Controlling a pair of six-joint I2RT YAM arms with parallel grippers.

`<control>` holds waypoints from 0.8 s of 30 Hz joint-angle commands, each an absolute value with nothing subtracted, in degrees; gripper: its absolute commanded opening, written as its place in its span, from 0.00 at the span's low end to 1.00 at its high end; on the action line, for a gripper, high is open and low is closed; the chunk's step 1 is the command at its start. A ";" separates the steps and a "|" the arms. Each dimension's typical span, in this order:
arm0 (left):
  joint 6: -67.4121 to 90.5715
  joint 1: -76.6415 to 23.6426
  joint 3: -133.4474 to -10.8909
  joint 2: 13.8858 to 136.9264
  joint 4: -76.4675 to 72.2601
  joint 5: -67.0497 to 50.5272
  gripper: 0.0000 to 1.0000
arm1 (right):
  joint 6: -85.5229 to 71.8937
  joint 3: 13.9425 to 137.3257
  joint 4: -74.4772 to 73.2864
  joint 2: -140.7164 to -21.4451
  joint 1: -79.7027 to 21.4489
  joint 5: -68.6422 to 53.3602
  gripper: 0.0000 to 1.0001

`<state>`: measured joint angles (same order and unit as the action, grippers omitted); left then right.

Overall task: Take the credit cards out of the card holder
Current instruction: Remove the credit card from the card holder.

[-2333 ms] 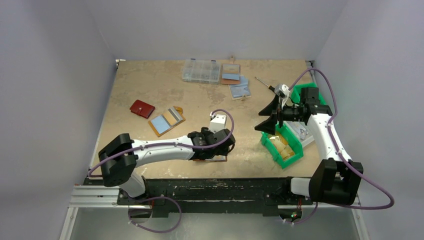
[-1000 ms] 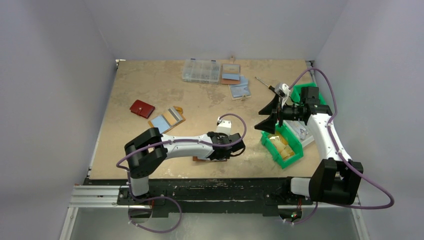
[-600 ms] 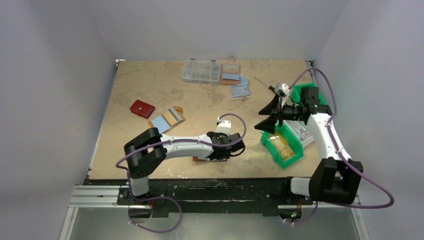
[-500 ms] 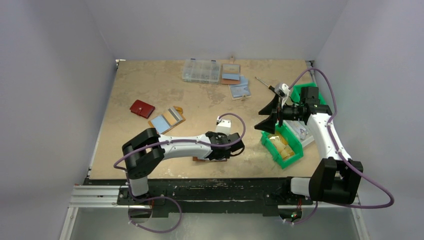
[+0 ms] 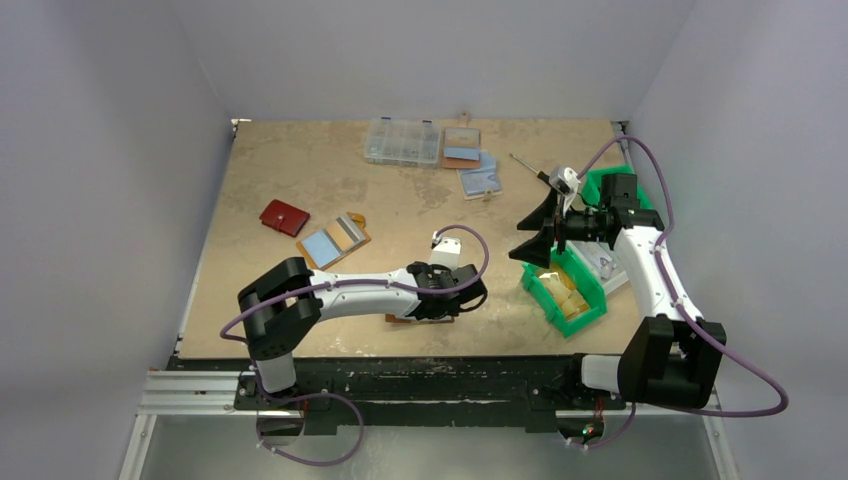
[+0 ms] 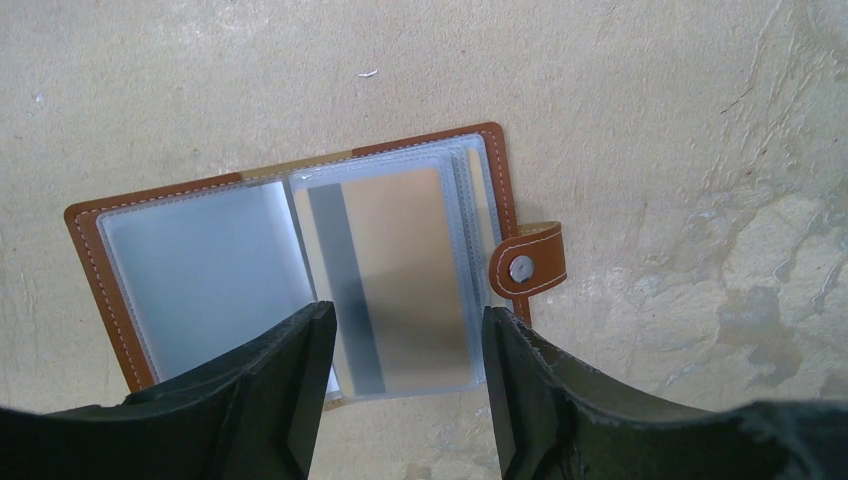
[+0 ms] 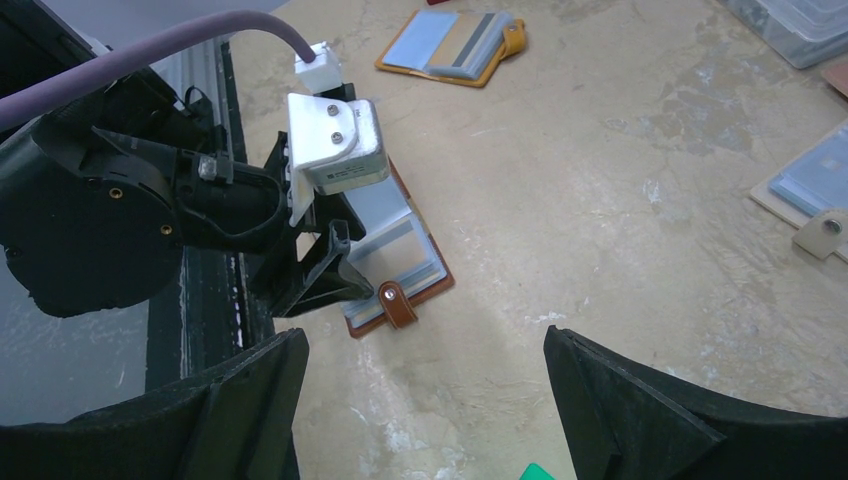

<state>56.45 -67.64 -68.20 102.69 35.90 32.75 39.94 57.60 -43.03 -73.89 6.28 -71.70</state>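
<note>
Because the card holder (image 6: 200,270) lies open and flat on the table (image 5: 300,170) near its front edge, your left claw (image 6: 405,318) hangs straight over it. Its jaws are partly spread, pinching nothing, and straddle the gold-orange credit card (image 6: 410,250) in the right-hand sleeve, probably lined up to nip its lower edge. Your right claw (image 5: 532,236) waits wide apart and empty above bare table beside the green bin (image 5: 565,290), out of the way. Compared with two seconds back, the left wrist has shifted right; the right arm is unchanged.

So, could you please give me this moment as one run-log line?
card holder: open flat; gold card: sleeved; left tool: open above it; right tool: open, empty
</note>
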 commanded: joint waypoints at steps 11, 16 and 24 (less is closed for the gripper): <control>57.02 -67.85 -68.16 104.18 36.46 33.14 0.58 | 41.19 58.01 -44.10 -74.53 6.33 -73.21 0.99; 57.24 -67.85 -67.73 104.75 36.22 32.93 0.57 | 41.22 58.01 -44.29 -74.54 6.32 -73.21 0.99; 58.06 -67.35 -65.63 106.15 35.05 31.91 0.57 | 41.48 58.10 -44.56 -74.45 6.33 -73.30 0.99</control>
<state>56.88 -67.64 -67.26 104.36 35.18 32.64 40.16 57.60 -43.79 -74.67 6.28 -71.70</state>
